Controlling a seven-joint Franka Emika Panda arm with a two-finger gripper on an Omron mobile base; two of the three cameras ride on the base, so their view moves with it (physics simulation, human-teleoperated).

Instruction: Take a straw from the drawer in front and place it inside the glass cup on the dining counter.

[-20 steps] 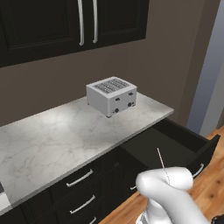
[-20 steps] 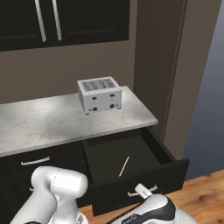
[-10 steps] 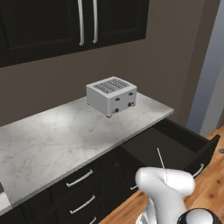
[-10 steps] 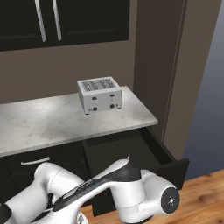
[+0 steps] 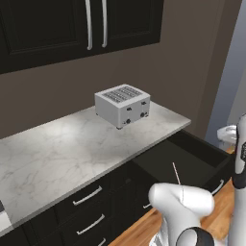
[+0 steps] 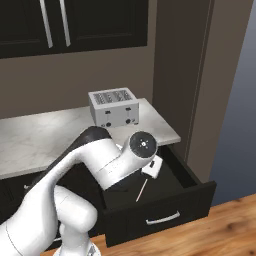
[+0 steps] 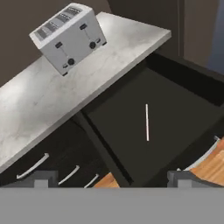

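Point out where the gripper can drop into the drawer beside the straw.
The drawer floor is bare on both sides of the straw, out to its walls. The open gripper hangs above. The worktop overhangs the drawer's back; the toaster sits farther along it.

In the left base view the arm's white shoulder covers the near end of the straw (image 5: pixel 176 174) and part of the open drawer (image 5: pixel 192 158). In the right base view the arm's elbow hides the drawer's far left corner and a stretch of the table (image 6: pixel 45 137) edge. The upper cupboard doors (image 5: pixel 57 24) are cut off by the top edge. In the hand view the pincer (image 7: pixel 111 178) shows just its two tips, the drawer's handle (image 7: pixel 205 155) lies just inside the right edge, and the toaster (image 7: pixel 68 37) dials are too small to read.
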